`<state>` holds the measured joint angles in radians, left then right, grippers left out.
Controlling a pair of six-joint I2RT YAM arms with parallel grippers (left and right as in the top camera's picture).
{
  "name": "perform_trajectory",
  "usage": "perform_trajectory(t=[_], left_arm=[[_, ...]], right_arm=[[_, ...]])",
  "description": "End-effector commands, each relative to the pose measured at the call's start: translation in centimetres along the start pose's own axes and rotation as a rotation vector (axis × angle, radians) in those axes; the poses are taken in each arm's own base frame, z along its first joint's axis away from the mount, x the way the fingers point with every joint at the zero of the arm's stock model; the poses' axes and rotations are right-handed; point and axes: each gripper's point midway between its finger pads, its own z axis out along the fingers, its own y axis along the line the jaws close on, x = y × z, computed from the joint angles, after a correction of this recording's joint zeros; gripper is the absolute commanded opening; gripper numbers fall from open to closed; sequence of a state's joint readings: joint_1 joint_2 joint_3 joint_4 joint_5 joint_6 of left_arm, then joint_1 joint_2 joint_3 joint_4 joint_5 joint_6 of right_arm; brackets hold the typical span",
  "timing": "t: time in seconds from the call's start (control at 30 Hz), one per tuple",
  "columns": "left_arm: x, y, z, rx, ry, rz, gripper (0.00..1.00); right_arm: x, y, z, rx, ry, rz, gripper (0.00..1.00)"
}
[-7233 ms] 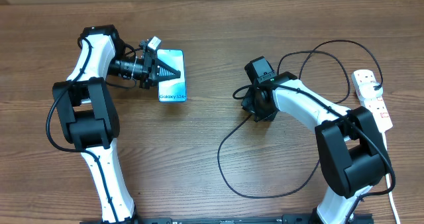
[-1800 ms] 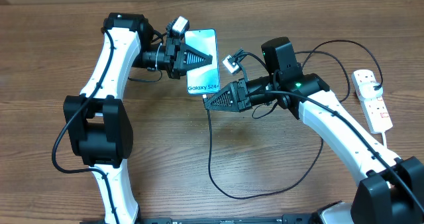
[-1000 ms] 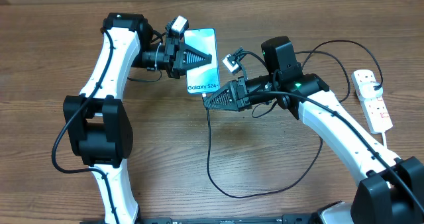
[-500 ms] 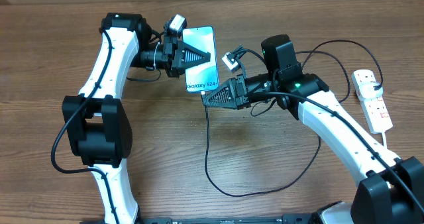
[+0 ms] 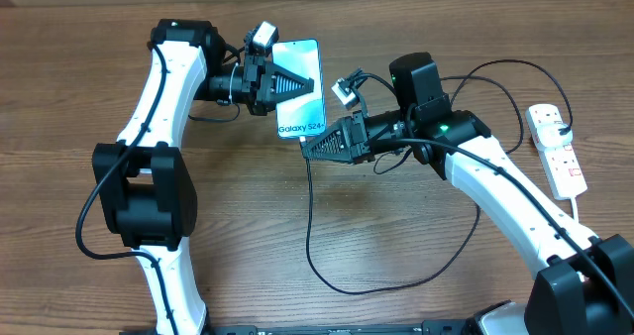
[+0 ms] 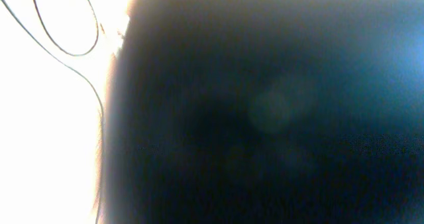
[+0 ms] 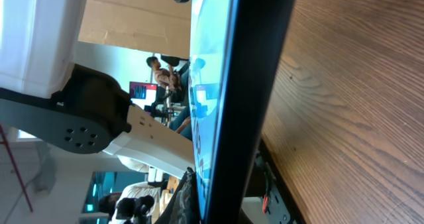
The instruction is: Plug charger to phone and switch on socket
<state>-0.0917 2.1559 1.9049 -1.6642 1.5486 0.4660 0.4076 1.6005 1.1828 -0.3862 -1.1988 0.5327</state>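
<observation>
The phone [image 5: 302, 112], its light blue screen up, is lifted off the table with my left gripper [image 5: 309, 85] shut on its top half. My right gripper [image 5: 306, 149] is shut on the connector end of the charger, right at the phone's lower edge. The thin black cable [image 5: 308, 226] hangs from it and loops over the table towards the socket [image 5: 558, 155] at the far right. In the right wrist view the phone's dark edge [image 7: 258, 85] runs close up through the middle. The left wrist view is almost filled by the dark phone [image 6: 265, 118].
The wooden table [image 5: 248, 236] lies under both arms. The socket's thick white cord [image 5: 584, 300] runs off the front right. The black cable's far loop [image 5: 495, 72] lies behind my right arm.
Over the last second both grippers and the phone shifted slightly left, and the hanging cable loop moved with them. Both grips are the same.
</observation>
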Motion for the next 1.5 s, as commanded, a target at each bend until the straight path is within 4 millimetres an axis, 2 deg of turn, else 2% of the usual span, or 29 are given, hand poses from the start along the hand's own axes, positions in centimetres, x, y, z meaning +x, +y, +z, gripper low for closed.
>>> perform_trajectory(t=[0.0, 0.27, 0.43, 0.7, 1.47], left_arm=[[0.7, -0.8, 0.5, -0.032, 0.030, 0.057, 0.04], [0.7, -0.8, 0.5, -0.032, 0.030, 0.057, 0.04], [0.7, -0.8, 0.5, -0.030, 0.029, 0.052, 0.04], [0.6, -0.9, 0.5, -0.025, 0.024, -0.058, 0.04], [0.6, -0.8, 0.5, -0.030, 0.026, -0.038, 0.04]], right_arm=[[-1.8, -1.6, -0.6, 0.107, -0.096, -0.006, 0.04], [-2.7, -2.8, -0.8, 0.174, -0.149, 0.018, 0.04], [-3.4, -2.0, -0.6, 0.156, -0.167, -0.029, 0.04], [-4.1, -1.7, -0.7, 0.151, -0.194, -0.021, 0.04], [-4.8, -0.9, -0.7, 0.116, -0.223, 0.048, 0.04]])
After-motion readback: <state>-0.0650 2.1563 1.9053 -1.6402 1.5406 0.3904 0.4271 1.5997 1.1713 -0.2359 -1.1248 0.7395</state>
